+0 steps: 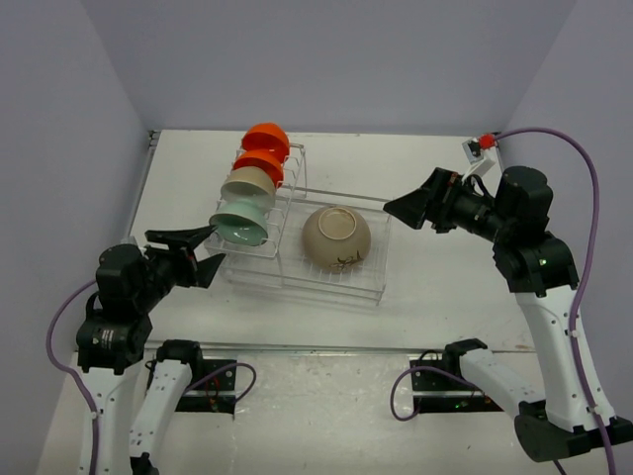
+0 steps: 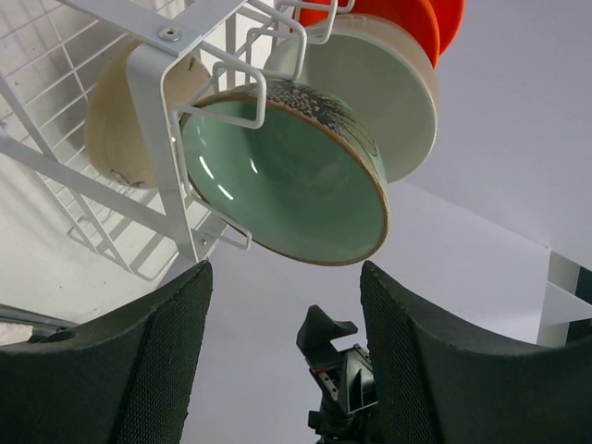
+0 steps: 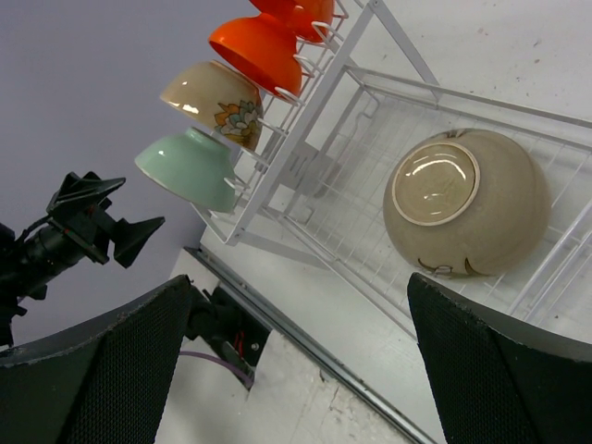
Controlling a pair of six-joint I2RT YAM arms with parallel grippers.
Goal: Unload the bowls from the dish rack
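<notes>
Rack (image 1: pixel 331 289) carries mint bowl (image 1: pixel 240 223) overhanging its left edge. Left fingers (image 1: pixel 186 236) gape just beside that rim; right fingers (image 1: pixel 413 203), also spread, hang clear of the right edge.

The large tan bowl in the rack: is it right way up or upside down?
Upside down: the tan bowl shows its base ring upward, lying in the rack.
</notes>
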